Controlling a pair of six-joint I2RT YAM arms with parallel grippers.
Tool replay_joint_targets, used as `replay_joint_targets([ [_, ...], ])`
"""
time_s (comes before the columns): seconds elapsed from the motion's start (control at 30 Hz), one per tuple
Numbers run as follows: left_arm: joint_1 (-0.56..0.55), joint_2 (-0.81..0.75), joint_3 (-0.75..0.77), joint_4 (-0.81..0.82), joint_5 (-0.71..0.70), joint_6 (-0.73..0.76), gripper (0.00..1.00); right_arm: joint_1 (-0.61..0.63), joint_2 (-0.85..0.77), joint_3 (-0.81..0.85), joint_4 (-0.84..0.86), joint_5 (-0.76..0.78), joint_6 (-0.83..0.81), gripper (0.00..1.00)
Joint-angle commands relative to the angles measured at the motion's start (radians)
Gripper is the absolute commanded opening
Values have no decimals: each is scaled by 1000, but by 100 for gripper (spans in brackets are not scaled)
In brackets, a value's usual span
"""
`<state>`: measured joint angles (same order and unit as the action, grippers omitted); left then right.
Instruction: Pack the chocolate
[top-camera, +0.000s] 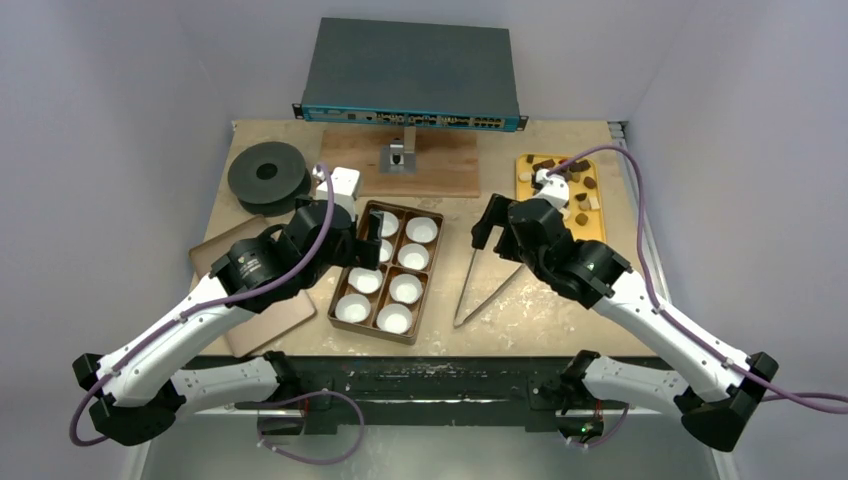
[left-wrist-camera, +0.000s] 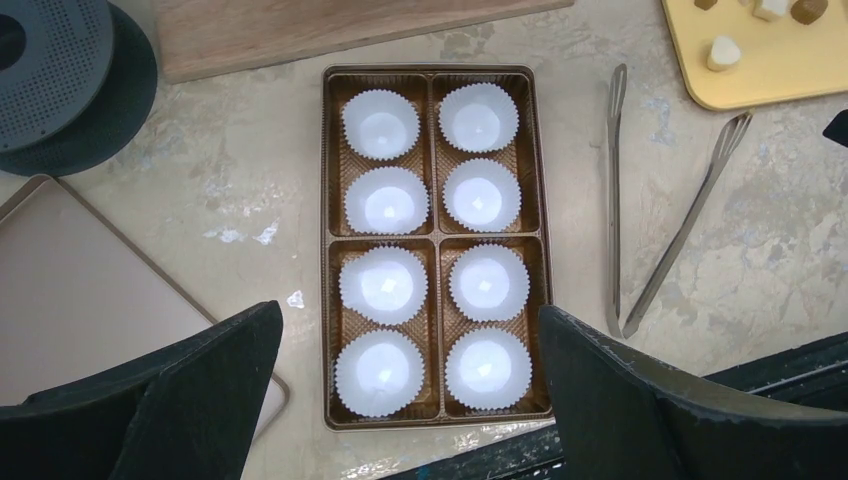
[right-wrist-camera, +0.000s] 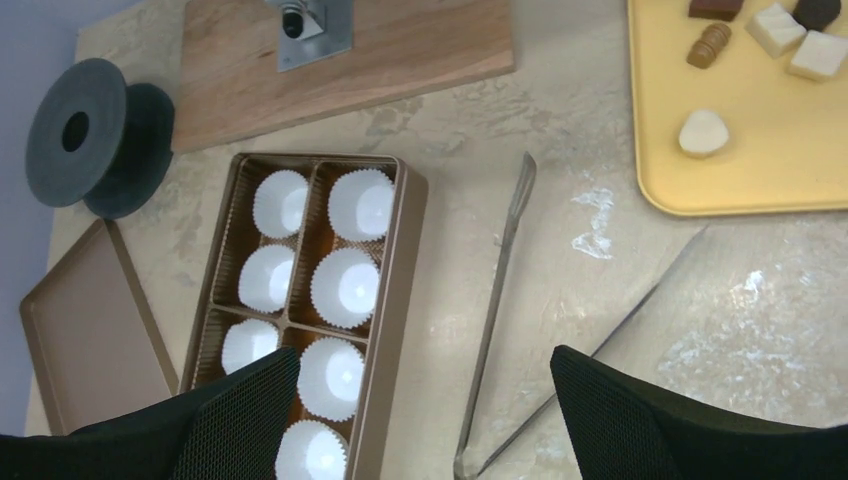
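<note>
The chocolate pieces (top-camera: 560, 180), dark, tan and cream, lie on a yellow tray (top-camera: 527, 180) at the back right. Some also show in the right wrist view (right-wrist-camera: 704, 132) and the left wrist view (left-wrist-camera: 724, 52). The brown four-compartment box (top-camera: 432, 280) stands mid-table; each compartment holds only two white paper cups (left-wrist-camera: 386, 283). My left gripper (top-camera: 365, 250) hovers open and empty over the box (left-wrist-camera: 326, 250), as the left wrist view (left-wrist-camera: 408, 312) shows. My right gripper (top-camera: 488, 225) is open and empty above the metal tongs (top-camera: 490, 285), between box and tray; it shows in the right wrist view (right-wrist-camera: 425, 353).
The tongs (right-wrist-camera: 500, 300) lie open on the table right of the box (right-wrist-camera: 395, 300). A tan box lid (top-camera: 250, 290) lies at the left. A black spool (top-camera: 268, 175), a wooden board (top-camera: 440, 160) and a dark network switch (top-camera: 410, 75) stand at the back.
</note>
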<state>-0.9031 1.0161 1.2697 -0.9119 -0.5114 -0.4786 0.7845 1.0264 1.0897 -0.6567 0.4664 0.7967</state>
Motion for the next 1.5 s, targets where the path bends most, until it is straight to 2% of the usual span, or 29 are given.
replay_joint_targets([
  [0.0, 7, -15, -1, 22, -2, 4, 100, -2, 11, 14, -99, 50, 85, 99],
  [0.3, 11, 15, 17, -46, -28, -24, 100, -2, 98, -93, -80, -24, 230, 99],
  [0.47, 52, -18, -21, -26, 43, -22, 100, 0, 187, -169, -2, -52, 281, 99],
  [0.7, 73, -19, -45, -20, 86, -17, 100, 3, 330, -193, 86, -73, 305, 99],
  [1.0, 84, -22, -48, -12, 105, -5, 100, 22, 446, -220, 73, -61, 436, 99],
  [1.27, 93, -18, -46, -16, 116, 9, 100, 26, 553, -214, 110, -67, 440, 99],
  [1.37, 96, -19, -48, -17, 116, 6, 100, 27, 577, -227, 117, -45, 429, 94],
  [1.47, 98, -15, -53, -15, 120, 0, 100, 27, 579, -239, 118, -29, 414, 85],
])
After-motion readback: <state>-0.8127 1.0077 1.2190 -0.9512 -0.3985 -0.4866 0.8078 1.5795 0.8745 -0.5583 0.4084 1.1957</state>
